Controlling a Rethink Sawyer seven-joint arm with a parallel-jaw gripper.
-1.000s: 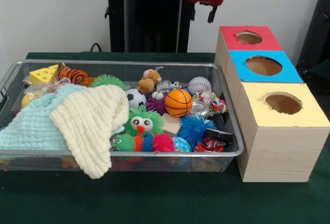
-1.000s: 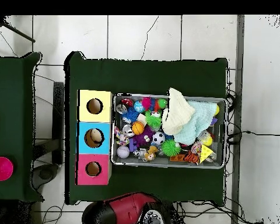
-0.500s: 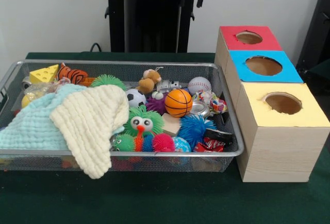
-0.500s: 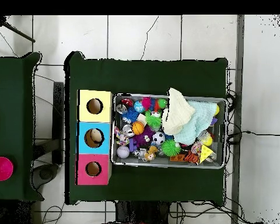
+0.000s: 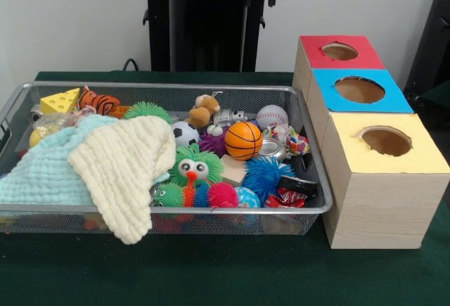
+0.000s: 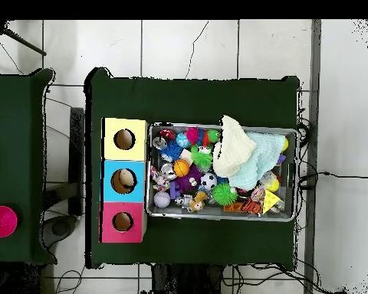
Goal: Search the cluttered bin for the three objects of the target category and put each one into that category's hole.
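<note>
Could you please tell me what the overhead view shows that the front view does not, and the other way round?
Only the overhead view shows something pale lying inside the blue hole, and a pink round thing on a second table. Only the front view shows the robot's black pedestal and the boxes' pale wooden sides. Both show the wire bin, the cloths, the basketball, the brown monkey toy and the empty-looking red hole.

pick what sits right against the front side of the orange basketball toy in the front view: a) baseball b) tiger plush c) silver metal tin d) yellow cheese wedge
C: the silver metal tin lies just in front of and beside the orange basketball toy in the wire-mesh bin; the cheese wedge and tiger plush are at the far corner, and the baseball sits behind the basketball.
</note>
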